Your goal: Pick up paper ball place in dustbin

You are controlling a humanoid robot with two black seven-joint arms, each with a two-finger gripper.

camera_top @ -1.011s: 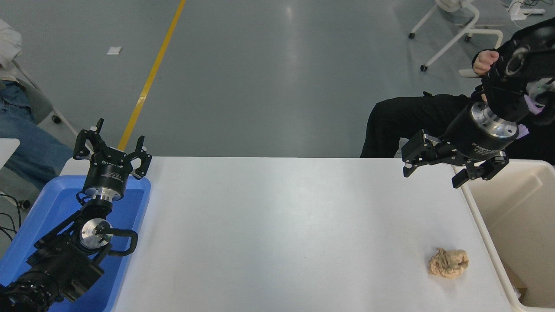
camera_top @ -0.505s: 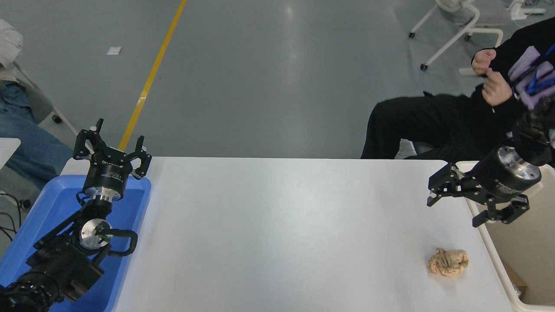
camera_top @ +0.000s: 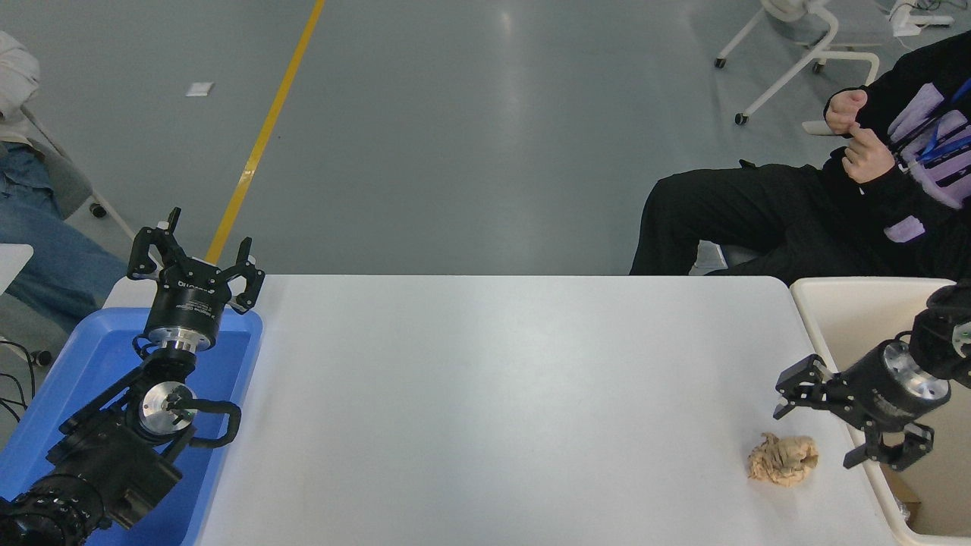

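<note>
The tan paper ball (camera_top: 783,459) lies on the white table (camera_top: 493,402) near its right front edge. My right gripper (camera_top: 819,432) is open, its fingers pointing down, just above and right of the ball and apart from it. The cream-white dustbin (camera_top: 842,299) stands off the table's right side; my right arm reaches over its rim. My left gripper (camera_top: 196,265) is open and parked over the blue tray at the lower left.
A shallow blue tray (camera_top: 83,364) sits at the table's left end under the left arm. A person in black (camera_top: 796,212) sits at the far right behind the table and bin. Another person's leg in jeans (camera_top: 45,258) is at the far left.
My right gripper has come down and toward the front, from above the bin's far corner to beside the paper ball. It stays open. The left arm has not moved.
</note>
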